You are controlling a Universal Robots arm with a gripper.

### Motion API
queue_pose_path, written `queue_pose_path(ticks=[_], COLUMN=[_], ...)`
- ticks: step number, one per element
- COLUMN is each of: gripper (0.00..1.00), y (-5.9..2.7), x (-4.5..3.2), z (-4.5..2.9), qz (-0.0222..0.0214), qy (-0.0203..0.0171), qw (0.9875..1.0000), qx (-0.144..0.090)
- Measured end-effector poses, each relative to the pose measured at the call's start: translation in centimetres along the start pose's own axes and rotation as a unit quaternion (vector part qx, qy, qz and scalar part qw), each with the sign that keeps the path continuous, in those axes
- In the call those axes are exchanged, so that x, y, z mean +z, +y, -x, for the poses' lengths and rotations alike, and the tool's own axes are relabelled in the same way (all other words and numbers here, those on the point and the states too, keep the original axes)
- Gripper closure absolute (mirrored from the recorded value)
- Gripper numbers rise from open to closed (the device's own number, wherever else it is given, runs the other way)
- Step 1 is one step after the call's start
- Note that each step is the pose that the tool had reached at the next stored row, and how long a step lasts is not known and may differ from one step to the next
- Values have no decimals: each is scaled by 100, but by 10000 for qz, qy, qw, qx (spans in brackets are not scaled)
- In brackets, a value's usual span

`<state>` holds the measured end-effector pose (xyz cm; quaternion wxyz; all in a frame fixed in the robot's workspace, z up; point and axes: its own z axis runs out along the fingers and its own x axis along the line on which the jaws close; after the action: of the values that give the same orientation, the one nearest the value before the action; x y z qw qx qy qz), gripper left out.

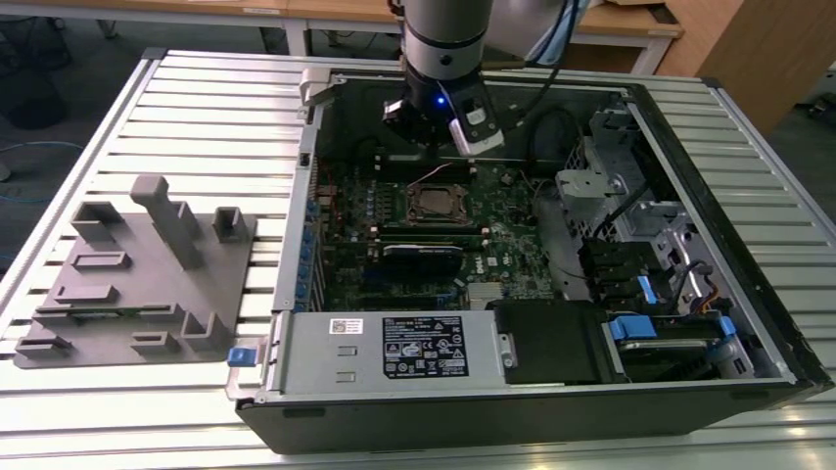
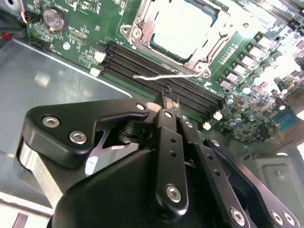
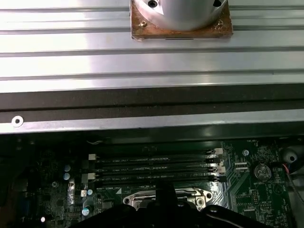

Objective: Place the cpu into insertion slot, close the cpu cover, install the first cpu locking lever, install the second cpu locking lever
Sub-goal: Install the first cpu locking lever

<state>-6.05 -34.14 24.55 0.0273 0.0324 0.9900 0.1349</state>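
Firstly, table [image 1: 196,108]: pale metal slats that carry everything in the exterior view.
Fixture block [image 1: 131,274]: grey, with upright posts and pockets, on the table at the exterior view's left, just beside the case.
Computer case [image 1: 523,416]: black tower lying on its side with the side panel off, so the inside shows.
Power supply [image 1: 392,348]: silvery box with a label, at the near edge of the case.
Motherboard [image 1: 510,220]: green, flat on the case floor.
Memory slots [image 2: 161,66]: four long black slots side by side, lying between the socket and the gripper tips in the second wrist view.
Insertion slot [image 1: 436,203]: square socket near the middle of the board, just below the arm's wrist in the exterior view.
Cpu [image 2: 183,23]: seated in the insertion slot, its pale flat top facing up.
Cpu cover [image 2: 142,23]: silvery frame lying flat around the chip.
Locking lever [image 2: 166,76]: thin silvery wire, its free end reaching out over the memory slots.
Arm [image 1: 444,39]: comes down from the far side into the case.
Gripper [image 2: 169,99]: black, over the memory slots and near the lever; the jaws are closed together with nothing between them.
Drive cage [image 1: 627,196]: grey metal bays at the exterior view's right, with blue tabs [image 1: 631,328] nearer the front.
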Motion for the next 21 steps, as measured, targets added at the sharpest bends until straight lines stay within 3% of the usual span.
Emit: queue_pose_path(ticks=[11, 21], gripper=[90, 90], y=[-55, -51], x=[158, 216], z=[-10, -5], qz=[-1, 2], qy=[1, 1], qw=[10000, 10000], qx=[0, 1])
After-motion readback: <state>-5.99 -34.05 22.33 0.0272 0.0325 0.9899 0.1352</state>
